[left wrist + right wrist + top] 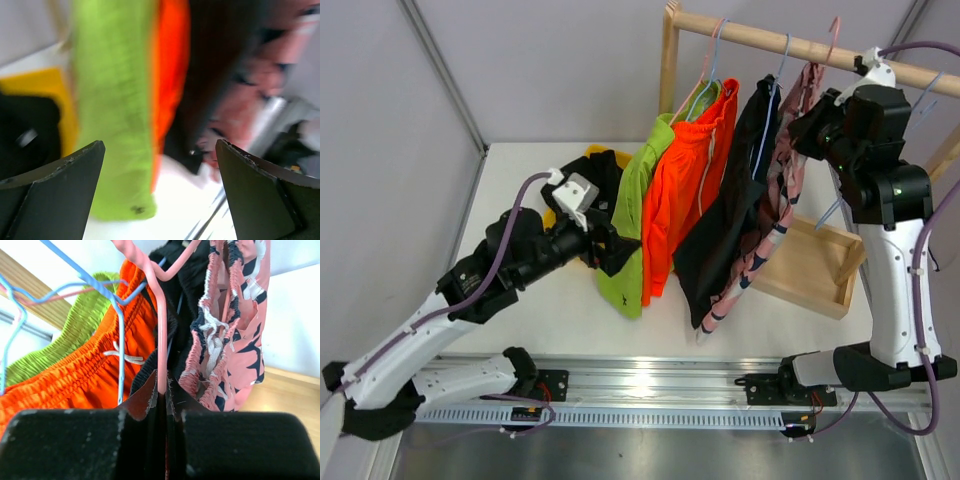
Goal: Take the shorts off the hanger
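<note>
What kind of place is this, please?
Probably a robotics test bench, not a home: a white table, a metal mounting rail along its edge, and shorts hung on a small wooden rack.

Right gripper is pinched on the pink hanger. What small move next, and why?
Probably shift the pink hanger slightly right along the wooden rail and hold it there for the left gripper to pull the shorts: its jaws are shut on the wire beside the pink patterned shorts, and the left gripper is open.

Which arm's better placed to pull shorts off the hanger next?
Left, likely. The left tool is open, low beside the lime green shorts. The right tool is shut on the pink hanger, up by the rail, steadying it.
</note>
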